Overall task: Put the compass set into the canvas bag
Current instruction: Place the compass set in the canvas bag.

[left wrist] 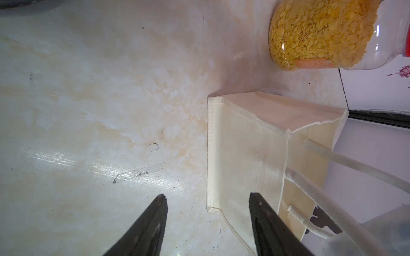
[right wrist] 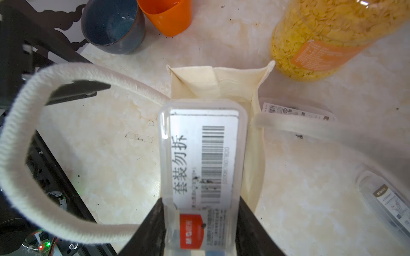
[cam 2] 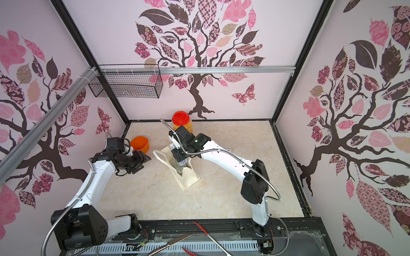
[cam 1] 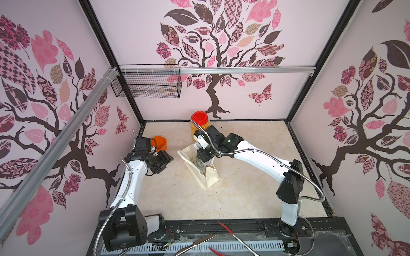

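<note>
Top views: nearest is the front rail (cam 1: 244, 227) with a red-handled tool (cam 1: 225, 228) lying on it. On the table (cam 1: 255, 155) the canvas bag (cam 1: 208, 177) stands mid-table, mouth open. The right hand (cam 1: 200, 160) is above the mouth, clamped on the compass set (cam 1: 199, 166), a clear case that is tilted with its lower end still above the bag. The left hand (cam 1: 165, 160) is beside the bag, fingers apart, holding nothing. An orange cup (cam 1: 159, 143) is just behind it. A red-lidded jar (cam 1: 199, 124) is behind the bag.

Left wrist: the left hand (left wrist: 207, 199) is spread. One finger sits in front of the canvas bag (left wrist: 244, 155); I can't tell if it touches. The jar (left wrist: 321, 37) of yellow flakes is beyond.

Right wrist: the right hand (right wrist: 202, 221) grips the compass set (right wrist: 202, 155) by its long sides, barcode label facing the camera. The case's far end is above the bag's (right wrist: 221, 82) open mouth. A white handle (right wrist: 22, 133) loops close to the lens. A blue cup (right wrist: 111, 26) and the orange cup (right wrist: 168, 15) stand side by side. Two more clear cases (right wrist: 297, 112) lie on the table beside the bag.
</note>
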`<move>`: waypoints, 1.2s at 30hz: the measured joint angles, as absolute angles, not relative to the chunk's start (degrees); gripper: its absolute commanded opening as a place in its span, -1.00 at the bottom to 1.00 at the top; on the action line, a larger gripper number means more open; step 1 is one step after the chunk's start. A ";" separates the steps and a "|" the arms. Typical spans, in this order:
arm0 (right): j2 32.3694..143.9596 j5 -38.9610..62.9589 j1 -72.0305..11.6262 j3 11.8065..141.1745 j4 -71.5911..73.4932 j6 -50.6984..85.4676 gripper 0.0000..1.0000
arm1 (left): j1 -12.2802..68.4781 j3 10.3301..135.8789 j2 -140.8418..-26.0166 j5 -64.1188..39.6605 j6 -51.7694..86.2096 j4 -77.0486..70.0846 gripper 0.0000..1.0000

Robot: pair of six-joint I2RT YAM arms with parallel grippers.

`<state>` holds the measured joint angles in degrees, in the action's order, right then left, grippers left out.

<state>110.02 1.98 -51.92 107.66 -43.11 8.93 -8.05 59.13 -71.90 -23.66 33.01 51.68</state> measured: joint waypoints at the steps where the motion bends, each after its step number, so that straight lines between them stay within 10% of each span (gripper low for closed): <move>1: 110.21 1.83 -52.01 107.96 -43.11 9.02 -0.03 | -8.05 59.00 -71.90 -23.68 33.01 51.66 0.26; 36: 121.32 -3.18 -52.05 120.36 -53.47 13.10 0.01 | -8.05 57.52 -71.18 -23.68 32.97 51.09 0.25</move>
